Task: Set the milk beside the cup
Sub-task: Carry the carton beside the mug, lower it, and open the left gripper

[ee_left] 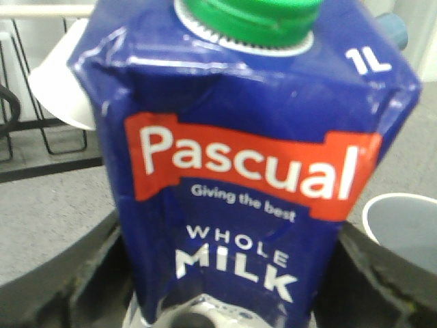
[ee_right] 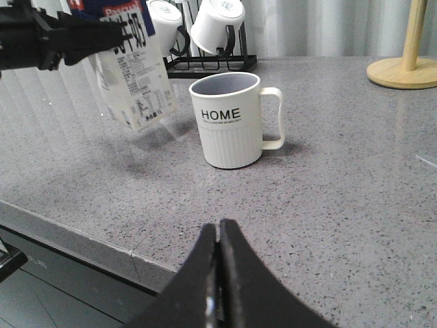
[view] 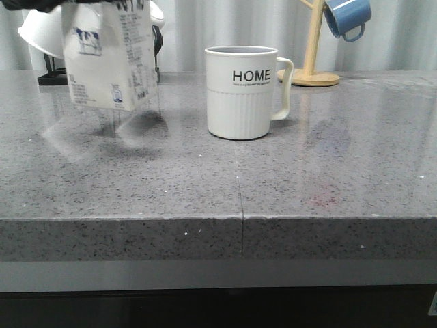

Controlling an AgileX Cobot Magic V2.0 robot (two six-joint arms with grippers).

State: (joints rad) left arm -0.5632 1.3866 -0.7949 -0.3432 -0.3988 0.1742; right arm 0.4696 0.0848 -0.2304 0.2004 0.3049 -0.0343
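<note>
The milk (view: 113, 58) is a white carton with a dark blue top and green cap. It hangs tilted in the air above the grey counter, left of the cup. My left gripper (ee_left: 225, 311) is shut on the milk (ee_left: 252, 171) near its top. The cup (view: 242, 92) is an off-white "HOME" mug standing upright at mid-counter, handle to the right. In the right wrist view the milk (ee_right: 133, 82) and the cup (ee_right: 229, 119) show side by side with a gap between them. My right gripper (ee_right: 218, 236) is shut and empty above the counter's front edge.
A black rack with white mugs (ee_right: 205, 31) stands at the back behind the milk. A wooden mug tree (view: 313, 48) with a blue mug (view: 348, 17) stands at the back right. The counter's front edge (view: 239, 219) runs across the front view.
</note>
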